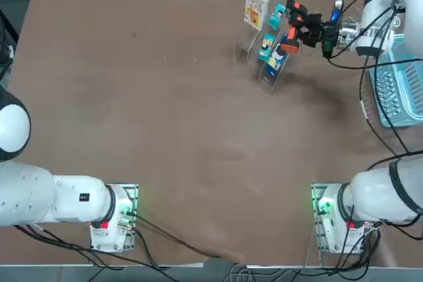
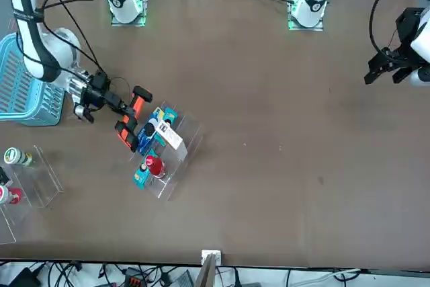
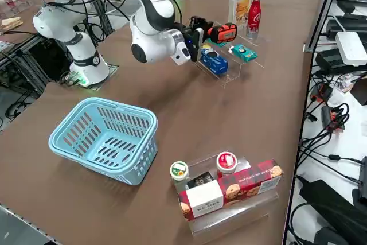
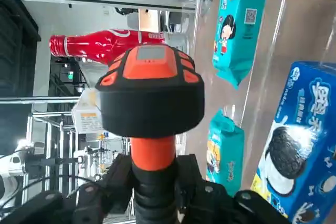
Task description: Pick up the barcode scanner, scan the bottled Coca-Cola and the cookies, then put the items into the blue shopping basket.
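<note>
Scanner [image 4: 152, 98], clamped in the right gripper [image 4: 152, 174] by the rack [image 3: 234, 68], should squarely face the Coke's [image 4: 107, 45] barcode, seemingly hidden here.

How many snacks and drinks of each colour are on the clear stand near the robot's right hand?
Teal packets: 2
Blue packets: 1
White cartons: 1
Red bottles: 1
Total: 5, not counting the right hand and the black-and-orange scanner it grips by the clear stand.
</note>
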### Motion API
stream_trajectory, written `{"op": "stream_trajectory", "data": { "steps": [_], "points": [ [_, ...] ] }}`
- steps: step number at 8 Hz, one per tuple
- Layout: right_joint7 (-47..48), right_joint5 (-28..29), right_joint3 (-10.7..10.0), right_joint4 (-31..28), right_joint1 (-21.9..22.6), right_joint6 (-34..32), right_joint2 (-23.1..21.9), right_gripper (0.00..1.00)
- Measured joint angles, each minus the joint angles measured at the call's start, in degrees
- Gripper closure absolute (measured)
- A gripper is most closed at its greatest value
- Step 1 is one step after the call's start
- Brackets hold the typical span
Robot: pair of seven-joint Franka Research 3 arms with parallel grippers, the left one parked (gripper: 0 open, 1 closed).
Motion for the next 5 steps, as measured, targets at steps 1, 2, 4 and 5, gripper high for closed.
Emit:
{"op": "stream_trajectory", "data": {
  "steps": [1,2,4,5],
  "points": [
    [-1.61,2.42,0.04,-0.49,0.92,0.38,0.14,0.56],
    [-3.80,5.31,0.09,-0.77,1.79,0.47,0.82,0.56],
    [-6.90,8.68,0.15,-0.81,3.56,0.82,2.87,0.56],
    [-8.01,9.82,0.15,-0.81,4.07,0.95,3.63,0.56]
  ]
}}
